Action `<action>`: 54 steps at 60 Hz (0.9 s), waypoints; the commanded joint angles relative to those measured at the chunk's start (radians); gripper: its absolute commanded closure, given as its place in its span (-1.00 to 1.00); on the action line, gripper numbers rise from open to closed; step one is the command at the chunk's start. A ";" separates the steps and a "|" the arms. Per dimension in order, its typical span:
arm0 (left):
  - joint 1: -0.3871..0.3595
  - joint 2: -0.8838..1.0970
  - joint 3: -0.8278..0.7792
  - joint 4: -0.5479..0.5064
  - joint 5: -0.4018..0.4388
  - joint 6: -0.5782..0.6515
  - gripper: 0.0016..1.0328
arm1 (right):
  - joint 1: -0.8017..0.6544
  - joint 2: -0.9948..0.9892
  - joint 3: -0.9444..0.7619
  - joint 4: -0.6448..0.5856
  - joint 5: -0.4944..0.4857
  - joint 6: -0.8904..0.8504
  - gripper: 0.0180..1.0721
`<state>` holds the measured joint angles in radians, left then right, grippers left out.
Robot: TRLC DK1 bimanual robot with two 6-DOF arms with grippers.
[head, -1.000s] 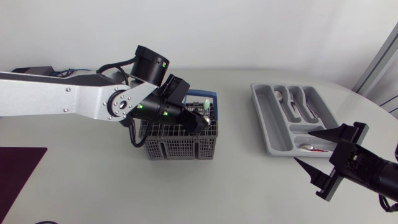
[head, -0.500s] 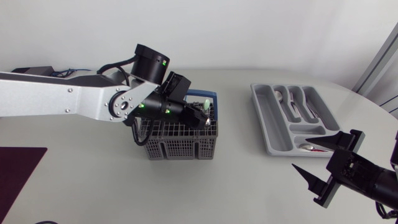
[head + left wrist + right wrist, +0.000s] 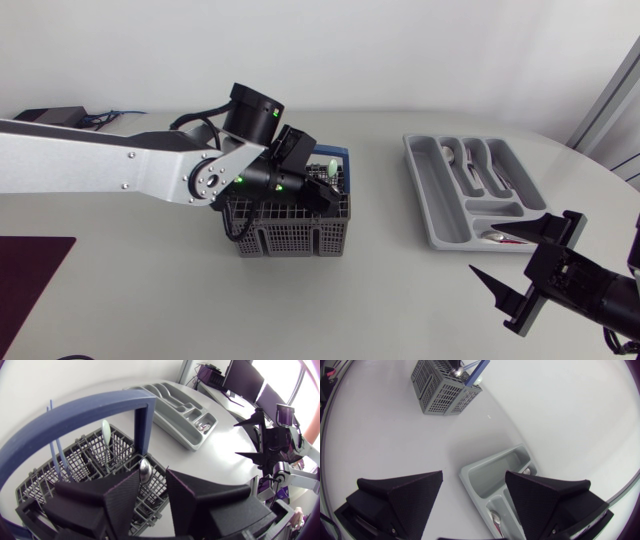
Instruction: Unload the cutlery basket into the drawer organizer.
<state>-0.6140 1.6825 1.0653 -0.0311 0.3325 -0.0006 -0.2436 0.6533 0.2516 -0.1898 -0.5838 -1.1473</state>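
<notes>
The cutlery basket (image 3: 290,238) stands mid-desk (image 3: 150,290), toward the far edge, with its blue handle (image 3: 338,153) arching over the grey mesh. The left arm (image 3: 100,165) reaches over it and hides most of the compartments in the head view. The left jaws hang just above the mesh, parted by a narrow gap. In the left wrist view a metal spoon (image 3: 145,470) stands bowl-up at the mouth of that gap; whether either side touches it cannot be told. A pale green spoon (image 3: 106,430) and two thin blue rods (image 3: 52,447) stand farther in, their lower ends hidden. The drawer organizer (image 3: 435,215) lies toward the right edge and holds several spoons (image 3: 480,165). Something red (image 3: 516,240) in its near compartment is hard to make out. The right jaws hover by the near right corner, wide open and empty, and the right arm (image 3: 600,290) is cut off there.
</notes>
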 commanded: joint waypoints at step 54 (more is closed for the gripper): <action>-0.021 0.031 -0.050 0.051 0.005 0.014 0.70 | 0.007 -0.066 -0.068 -0.007 -0.013 0.037 -0.72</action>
<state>-0.6250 1.6951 1.0374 0.0051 0.3325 0.0006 -0.2428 0.5926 0.2089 -0.1848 -0.5838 -1.1290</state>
